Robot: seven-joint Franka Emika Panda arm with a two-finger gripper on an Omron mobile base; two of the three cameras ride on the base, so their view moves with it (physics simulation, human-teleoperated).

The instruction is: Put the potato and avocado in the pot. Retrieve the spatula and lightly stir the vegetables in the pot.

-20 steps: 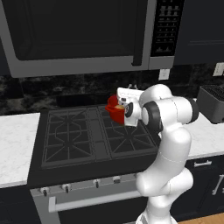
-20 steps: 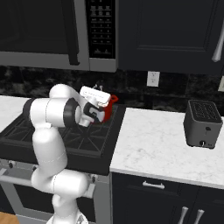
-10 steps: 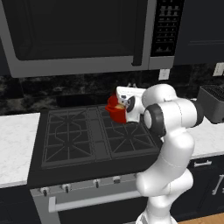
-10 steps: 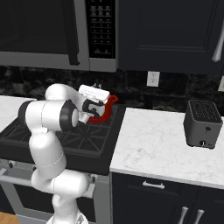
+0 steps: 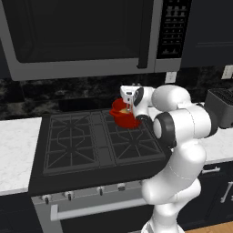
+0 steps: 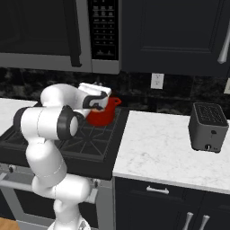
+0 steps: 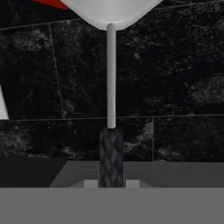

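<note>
Since a sec ago I've raised my hand w/ the spatula (image 7: 111, 74) a bit near the pot (image 5: 124, 116), which sits on the stove's back right burner. My pincer (image 7: 111, 175) is clamped tight on its dark textured handle; blade end points at the pot. It's light, stiff and thin, prob. apt to twist, so gripping the textured handle is right.

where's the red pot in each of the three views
Left base view: the red pot sits on the stove's back right burner, just left of the gripper.
Right base view: the pot is at the stove's back right corner, partly behind the hand.
Hand view: a red sliver at the top left edge, probably the pot.
Shared landmark: the black stove in both base views.
</note>
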